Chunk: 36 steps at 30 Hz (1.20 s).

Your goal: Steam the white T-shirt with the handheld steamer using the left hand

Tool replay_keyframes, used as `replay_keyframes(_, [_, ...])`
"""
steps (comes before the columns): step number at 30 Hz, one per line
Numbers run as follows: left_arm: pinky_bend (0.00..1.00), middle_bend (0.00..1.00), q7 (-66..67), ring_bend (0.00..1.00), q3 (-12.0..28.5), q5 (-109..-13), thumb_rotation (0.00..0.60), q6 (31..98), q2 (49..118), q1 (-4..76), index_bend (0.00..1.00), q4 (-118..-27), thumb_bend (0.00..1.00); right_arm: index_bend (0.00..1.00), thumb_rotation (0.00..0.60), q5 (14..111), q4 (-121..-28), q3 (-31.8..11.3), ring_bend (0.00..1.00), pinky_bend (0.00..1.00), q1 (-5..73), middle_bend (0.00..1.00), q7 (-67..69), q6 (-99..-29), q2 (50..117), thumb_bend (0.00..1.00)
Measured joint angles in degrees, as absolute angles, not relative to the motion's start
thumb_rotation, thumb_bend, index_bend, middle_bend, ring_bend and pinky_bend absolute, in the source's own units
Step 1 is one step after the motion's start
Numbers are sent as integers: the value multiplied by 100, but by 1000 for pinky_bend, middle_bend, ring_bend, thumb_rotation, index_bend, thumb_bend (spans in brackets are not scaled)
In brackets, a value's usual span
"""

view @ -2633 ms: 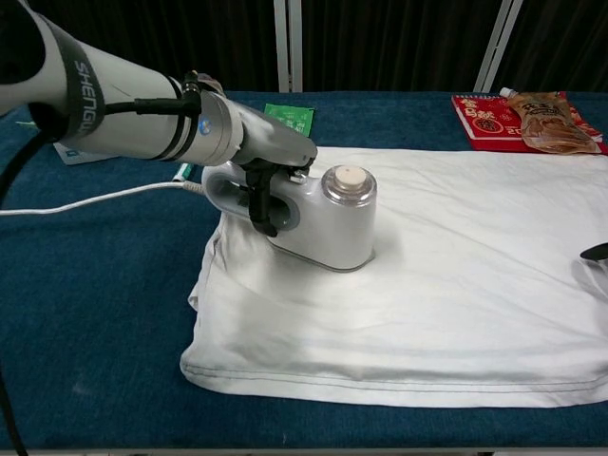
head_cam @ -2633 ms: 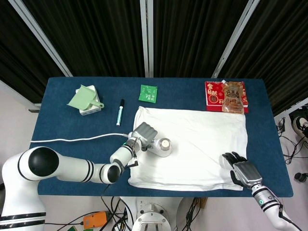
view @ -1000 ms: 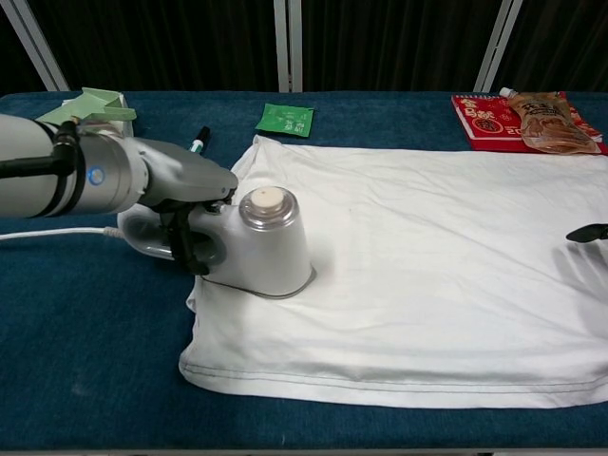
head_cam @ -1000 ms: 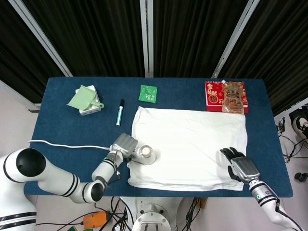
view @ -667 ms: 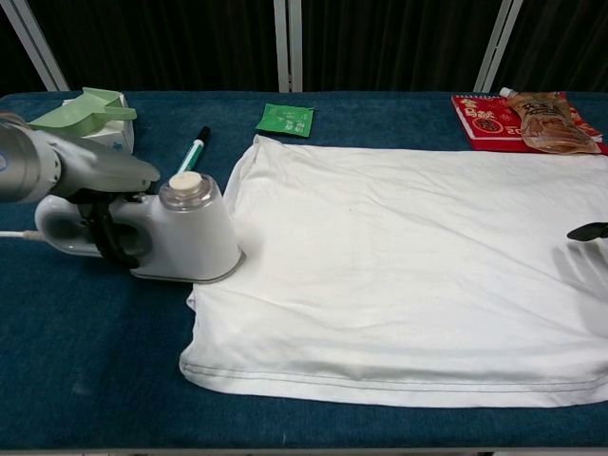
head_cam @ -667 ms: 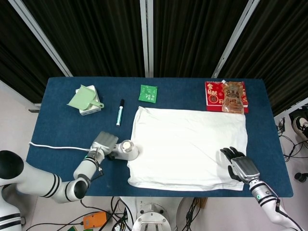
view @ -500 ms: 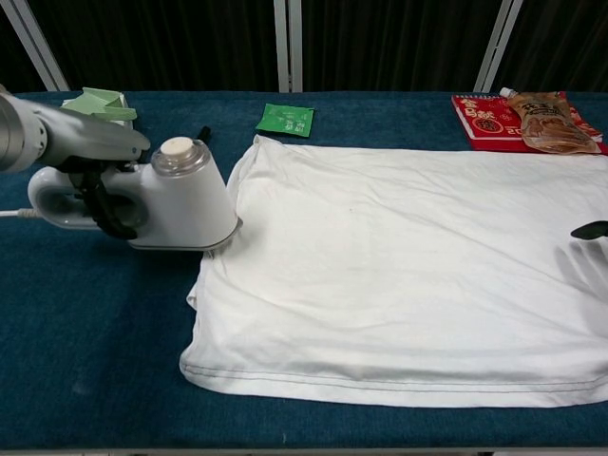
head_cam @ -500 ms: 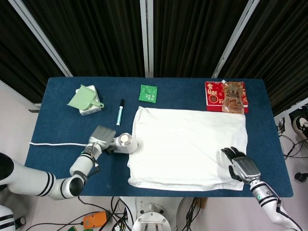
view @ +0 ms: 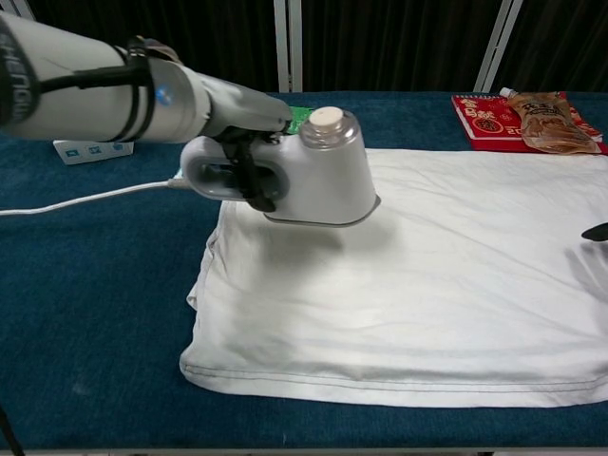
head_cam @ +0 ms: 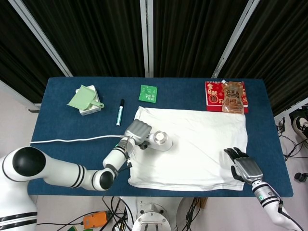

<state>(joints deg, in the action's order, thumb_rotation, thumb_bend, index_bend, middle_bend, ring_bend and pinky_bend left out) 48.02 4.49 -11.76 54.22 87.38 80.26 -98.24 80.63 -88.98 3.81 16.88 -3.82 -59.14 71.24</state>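
The white T-shirt [head_cam: 192,144] [view: 427,275] lies flat on the blue table. My left hand [head_cam: 136,131] [view: 242,142] grips the handle of the white handheld steamer [head_cam: 160,140] [view: 318,176], which sits over the shirt's left part, near its upper-left corner. A white cord [head_cam: 72,139] [view: 85,199] trails left from the steamer. My right hand [head_cam: 244,167] rests by the shirt's lower-right corner, fingers apart, holding nothing; only a dark fingertip [view: 597,231] shows in the chest view.
A green-and-white box [head_cam: 86,99], a pen [head_cam: 119,112] and a green packet [head_cam: 148,93] lie along the table's back left. A red packet with a brown pouch [head_cam: 228,97] [view: 532,119] sits at the back right.
The steamer, held by my left hand, slid left partly off the shirt, then came back right and up, above the shirt's upper-left part. My right hand barely moved.
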Motion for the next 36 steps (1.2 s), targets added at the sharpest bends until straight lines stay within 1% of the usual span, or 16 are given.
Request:
replay_keyframes(4, [642,888,5201,735,606,-888,365,5411,9149,8416,841,-9481,532,128,600,8018,-8903,390,74,233,1653,144,-378,-5921,7097,859])
replay_keyframes(9, [642,888,5713,733,691,-486,371,5418,9583,8801,841,-9003,532,127,600,7996,-8906,395,74,233,1611,144,-355,-5960,7073,860])
replay_keyframes(17, [643,887,6146,731,755,127,369,5344,10070,9056,841,-8241,532,126,600,8003,-8882,398,74,233,1585,143,-328,-5976,7086,859])
replay_keyframes(26, [643,882,6307,726,788,685,368,5075,10072,8938,841,-7830,530,106,600,7997,-8864,395,74,233,1562,144,-309,-5987,7093,859])
replay_keyframes(36, [643,880,6307,725,612,855,368,5100,9888,8449,841,-7495,530,100,600,8007,-8878,391,74,233,1550,144,-316,-5998,7093,859])
